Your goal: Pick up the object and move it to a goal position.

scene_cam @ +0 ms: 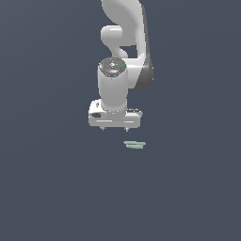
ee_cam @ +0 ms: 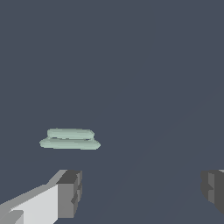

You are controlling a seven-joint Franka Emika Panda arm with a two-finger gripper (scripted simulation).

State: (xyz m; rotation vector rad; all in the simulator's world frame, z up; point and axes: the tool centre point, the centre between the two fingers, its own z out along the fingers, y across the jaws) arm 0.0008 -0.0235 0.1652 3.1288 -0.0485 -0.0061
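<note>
The main risk here is a missed grasp: the gripper (scene_cam: 114, 128) hangs above the floor with its fingers spread wide, holding nothing, and the pale grey-green bar (scene_cam: 135, 144) lies flat on the ground below it and off toward the exterior view's right, not centred under the hand. In the wrist view the bar (ee_cam: 70, 139) sits ahead of one dark finger pad (ee_cam: 70, 192) instead of in the gap between the two pads, so a straight descent would probably bring that finger down on or beside the slab, nudging it away or jamming against it. The bar also looks very thin and low, with a stepped or layered profile, so even a well-aligned closing may slide over its top edge unless the fingertips reach almost to the ground; going that low risks pressing the tips into the floor. If the closing axis runs along the bar's length and not across its narrow width, the opening may be too small to take it. The surface is a plain, uniform dark blue-grey plane (scene_cam: 52, 188) with no texture, seams or markings, and no goal marker shows in either view. Nothing else stands near the bar, so there is free room around it for repositioning.
</note>
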